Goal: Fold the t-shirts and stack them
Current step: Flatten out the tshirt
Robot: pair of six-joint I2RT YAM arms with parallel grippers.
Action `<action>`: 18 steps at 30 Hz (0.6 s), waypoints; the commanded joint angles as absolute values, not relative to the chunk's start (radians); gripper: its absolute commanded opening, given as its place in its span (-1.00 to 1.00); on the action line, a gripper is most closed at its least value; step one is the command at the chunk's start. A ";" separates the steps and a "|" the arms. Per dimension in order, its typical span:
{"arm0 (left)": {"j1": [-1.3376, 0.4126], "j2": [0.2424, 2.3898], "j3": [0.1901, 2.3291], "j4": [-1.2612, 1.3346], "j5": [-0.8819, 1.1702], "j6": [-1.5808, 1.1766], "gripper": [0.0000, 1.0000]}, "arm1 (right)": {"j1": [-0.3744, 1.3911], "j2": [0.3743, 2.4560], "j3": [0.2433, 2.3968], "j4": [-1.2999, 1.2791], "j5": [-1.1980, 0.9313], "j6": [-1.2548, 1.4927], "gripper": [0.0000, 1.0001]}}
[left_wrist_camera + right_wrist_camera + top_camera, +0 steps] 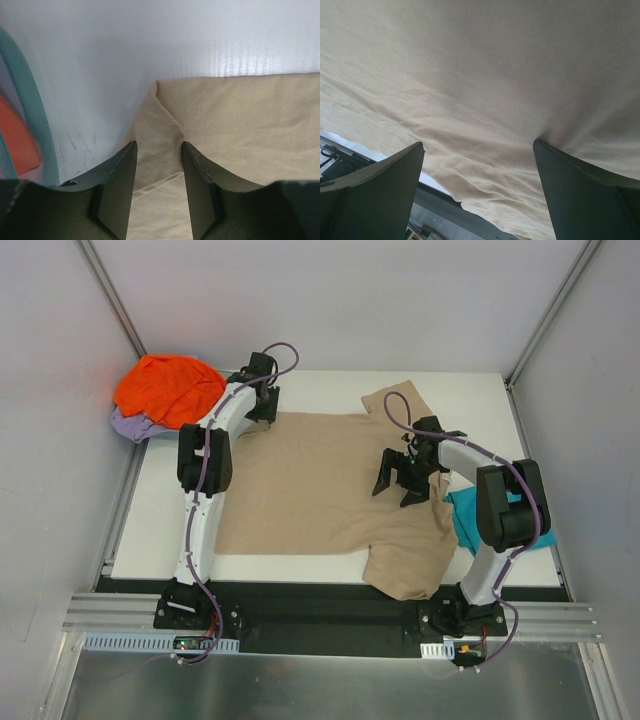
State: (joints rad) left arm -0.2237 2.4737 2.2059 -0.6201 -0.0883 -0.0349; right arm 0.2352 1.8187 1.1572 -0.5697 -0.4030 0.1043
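A tan t-shirt (320, 480) lies spread flat across the white table (480, 400). At its far left corner my left gripper (262, 405) is down on the cloth. In the left wrist view the left gripper (159, 150) has its jaws partly apart, astride the stitched hem of a folded corner of the tan t-shirt (240, 115). My right gripper (400, 480) hovers wide open over the shirt's right side, and under it the right wrist view shows the right gripper (478, 150) and tan cloth (480, 75). An orange t-shirt (168, 388) lies on a lavender one (130, 426) at the far left. A teal t-shirt (468, 520) lies at the right.
A teal-grey basin rim (30, 100) curves around the orange cloth (20, 135) just left of my left gripper. White walls enclose the table on three sides. The dark rail (435, 200) along the table's near edge shows below the shirt's hanging sleeve.
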 commanded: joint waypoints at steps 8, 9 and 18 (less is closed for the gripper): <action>-0.258 2.448 2.232 -0.666 -0.054 0.014 -0.73 | 0.224 1.793 1.175 -0.644 -0.295 0.080 0.93; -0.258 2.448 2.232 -0.667 -0.051 0.014 -0.84 | 0.222 1.789 1.175 -0.656 -0.285 0.081 0.93; -0.256 2.421 2.236 -0.667 -0.138 0.032 -1.00 | 0.195 1.790 1.169 -0.676 -0.264 0.086 0.93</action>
State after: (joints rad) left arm -0.2584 2.4737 2.2059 -0.6415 -0.0788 -0.0021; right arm 0.2131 1.8164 1.1648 -0.6212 -0.3408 0.1036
